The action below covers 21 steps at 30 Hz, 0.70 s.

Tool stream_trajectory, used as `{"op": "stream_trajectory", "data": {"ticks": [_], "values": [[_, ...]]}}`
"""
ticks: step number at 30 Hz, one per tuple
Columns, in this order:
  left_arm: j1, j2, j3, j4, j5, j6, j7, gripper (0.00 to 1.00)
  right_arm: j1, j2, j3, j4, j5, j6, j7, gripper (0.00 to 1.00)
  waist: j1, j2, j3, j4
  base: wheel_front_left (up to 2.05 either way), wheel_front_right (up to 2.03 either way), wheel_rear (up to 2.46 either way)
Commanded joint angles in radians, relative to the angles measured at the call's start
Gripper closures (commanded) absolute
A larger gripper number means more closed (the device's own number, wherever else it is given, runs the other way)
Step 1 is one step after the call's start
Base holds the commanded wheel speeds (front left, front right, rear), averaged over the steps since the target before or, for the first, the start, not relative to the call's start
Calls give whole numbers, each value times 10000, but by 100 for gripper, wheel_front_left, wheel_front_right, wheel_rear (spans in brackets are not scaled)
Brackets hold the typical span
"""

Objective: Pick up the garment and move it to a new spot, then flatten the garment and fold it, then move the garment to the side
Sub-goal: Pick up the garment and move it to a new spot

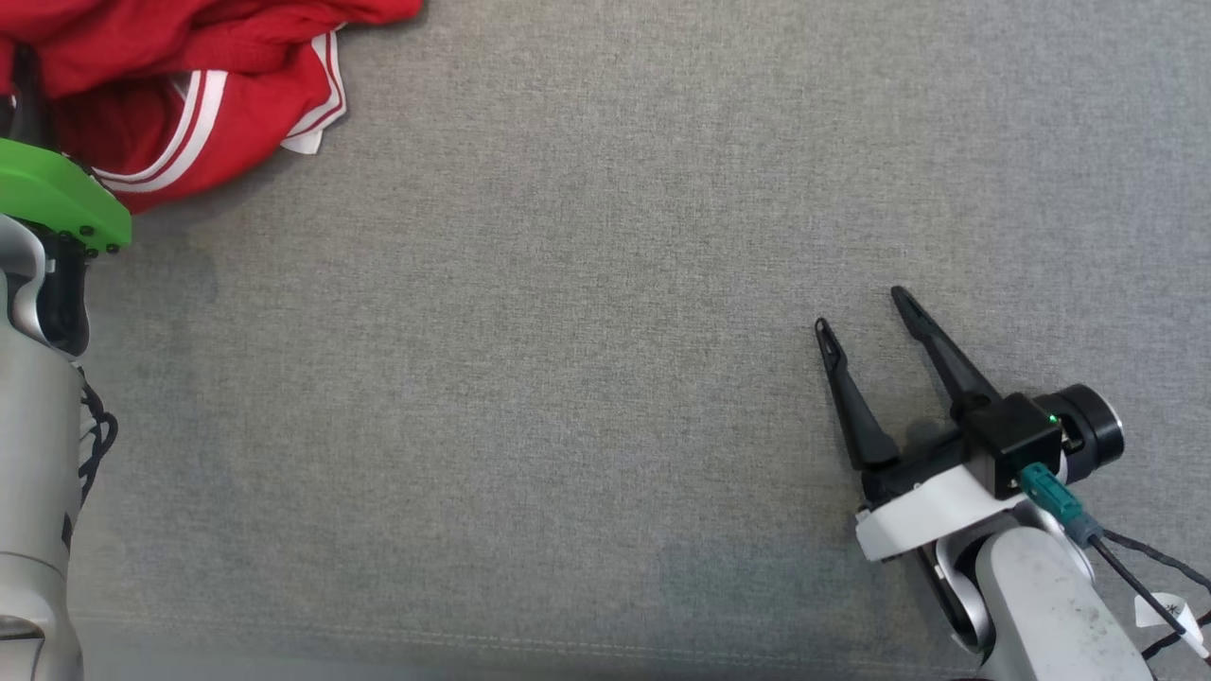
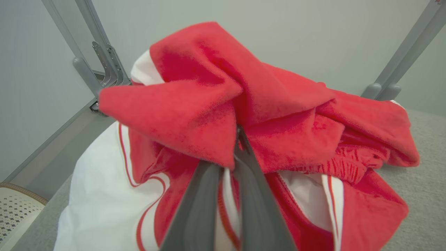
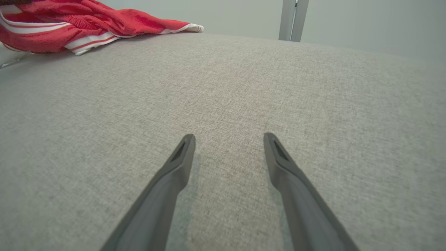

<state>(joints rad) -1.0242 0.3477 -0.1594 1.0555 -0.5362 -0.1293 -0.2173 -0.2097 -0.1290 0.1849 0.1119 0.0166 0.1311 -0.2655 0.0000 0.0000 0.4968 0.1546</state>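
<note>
1. Firstly, left arm (image 1: 38, 454): a pale forearm with a green bracket (image 1: 57, 194) at the left edge of the head view, reaching up to the garment's near edge.
2. Left gripper (image 2: 238, 139): jaws drawn close together, with a fold of red cloth pinched between the tips, as seen in the left wrist view.
3. Garment (image 1: 189, 104): red with white stripes, crumpled, at the far left corner of the grey fabric surface (image 1: 568, 378). In the left wrist view the garment (image 2: 285, 115) bunches over and around the fingertips, with a white panel to their left and striped trim to their right.
4. Right gripper (image 1: 861, 310): jaws spread wide with only grey fabric between them, low over the surface at the near right.
5. Right gripper (image 3: 229, 136), own wrist view: the garment (image 3: 87, 24) lies well apart from the jaws, far off to the upper left.
</note>
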Motion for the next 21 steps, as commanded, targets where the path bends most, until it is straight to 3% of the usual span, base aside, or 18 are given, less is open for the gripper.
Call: {"op": "stream_trajectory", "data": {"ticks": [1, 11, 21], "values": [[-110, 148, -106, -113, 113, -12, -71, 100, 167, 68, 52, 99, 113, -6, 17, 0, 0, 0, -514, 175, 0, 0, 0], [-48, 590, -450, -1020, -149, -13, 292, 100, 474, 395, 116, 418, 289, -6, 11, 0, 0, 0, -1572, 58, 0, 0, 0], [685, 1305, -538, -2588, -508, -13, 1356, 100, 1099, 657, -107, 552, 501, -6, 8, 0, 0, 0, -2507, -198, 0, 0, 0]]}}
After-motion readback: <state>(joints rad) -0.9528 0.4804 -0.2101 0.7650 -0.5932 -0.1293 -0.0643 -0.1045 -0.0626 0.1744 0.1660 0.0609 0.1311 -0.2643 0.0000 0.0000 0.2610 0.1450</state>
